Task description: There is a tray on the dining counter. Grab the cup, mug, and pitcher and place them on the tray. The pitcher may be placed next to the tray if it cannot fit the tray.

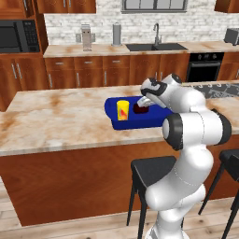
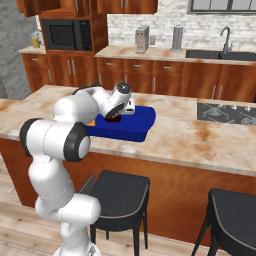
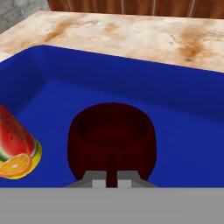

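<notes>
The gripper [image 3: 111,181] is pinched tight on the handle of the mug [image 3: 112,133]. The mug sits inside the tray [image 3: 188,144]. The cup [image 1: 123,110] stands in the tray too, beside the mug. The tray lies on the counter [image 1: 56,121]. Far back is a sink [image 1: 156,46].

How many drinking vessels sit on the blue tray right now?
2: the yellow cup at the tray's left part, and the dark mug right of it, pinched by the pincer.

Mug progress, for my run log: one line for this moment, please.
end effector: shut on mug handle | mug: inside tray | cup: on tray | pitcher: pending
</notes>
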